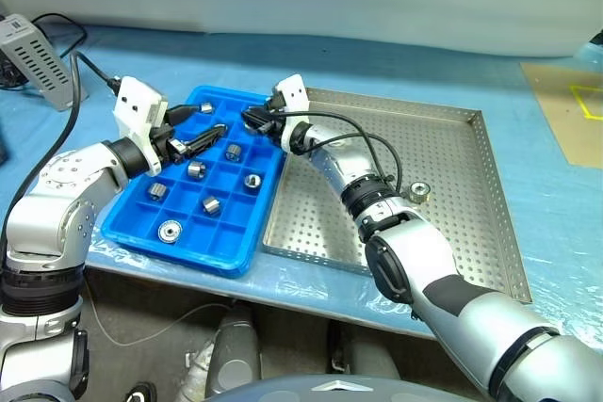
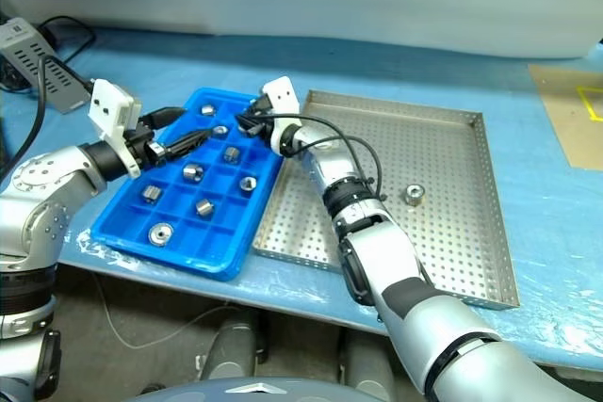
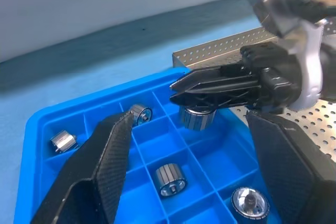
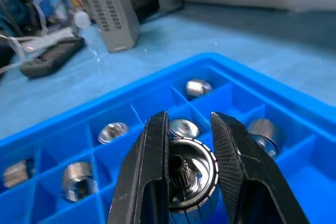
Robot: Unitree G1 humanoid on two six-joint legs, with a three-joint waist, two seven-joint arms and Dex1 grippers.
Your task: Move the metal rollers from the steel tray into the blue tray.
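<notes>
The blue tray [image 1: 141, 223] lies left of the steel tray [image 1: 443, 251] and holds several metal rollers, such as one [image 1: 170, 230] near its front. A single roller [image 1: 419, 191] rests on the steel tray's perforated floor. My right gripper [image 1: 252, 121] reaches over the blue tray's far right compartments, shut on a roller [image 4: 191, 177] that hangs just above the grid. My left gripper [image 1: 207, 124] hovers over the tray's far left part, open and holding nothing, its fingers [image 3: 105, 161] on either side of the right gripper's tip as the left wrist view shows it.
A grey vented box [image 1: 38, 58] with black cables sits at the far left of the blue-covered table. A brown board with yellow lines [image 1: 570, 110] lies at the far right. The table's front edge runs just below both trays.
</notes>
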